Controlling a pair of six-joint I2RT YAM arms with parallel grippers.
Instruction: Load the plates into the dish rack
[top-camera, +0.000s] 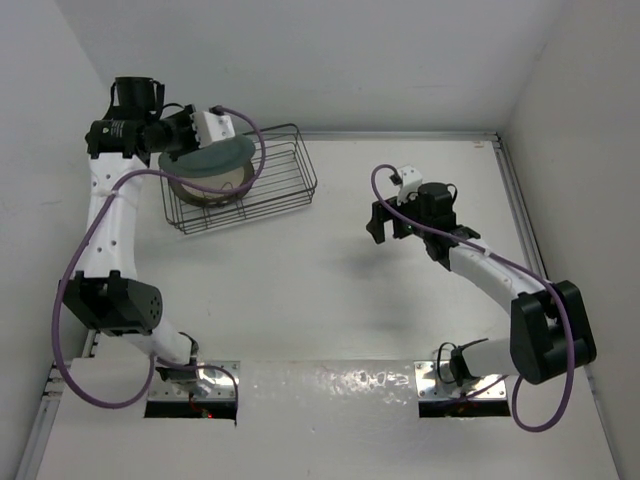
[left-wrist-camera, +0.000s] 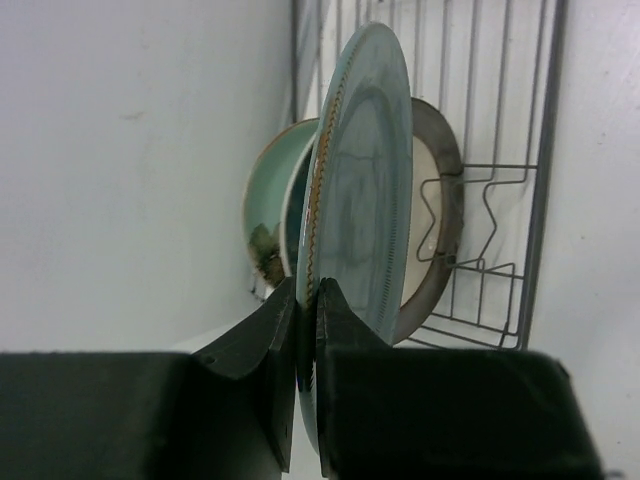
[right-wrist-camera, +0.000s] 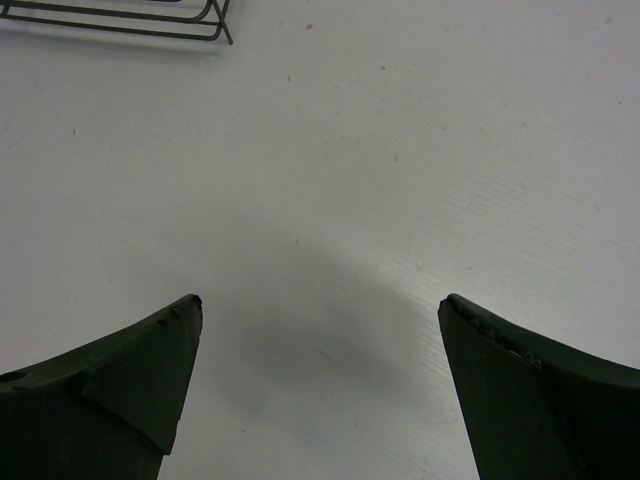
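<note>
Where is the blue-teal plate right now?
Left wrist view: the blue-teal plate stands on edge in the left tool, at the dish rack, far left on the table, beside the cream plate.

White table (top-camera: 330, 300), white walls (top-camera: 330, 60) on 3 sides

Left arm (top-camera: 105, 225): reaching forward | left gripper (left-wrist-camera: 306, 296): jaws clamped | right arm (top-camera: 490, 275): elbow bent | right gripper (right-wrist-camera: 320, 300): jaws spread wide

Blue-teal plate (left-wrist-camera: 365, 180), brown-rimmed cream plate (left-wrist-camera: 428, 235), seemingly mint-green plate (left-wrist-camera: 272, 200), dark rack (left-wrist-camera: 546, 150)
</note>
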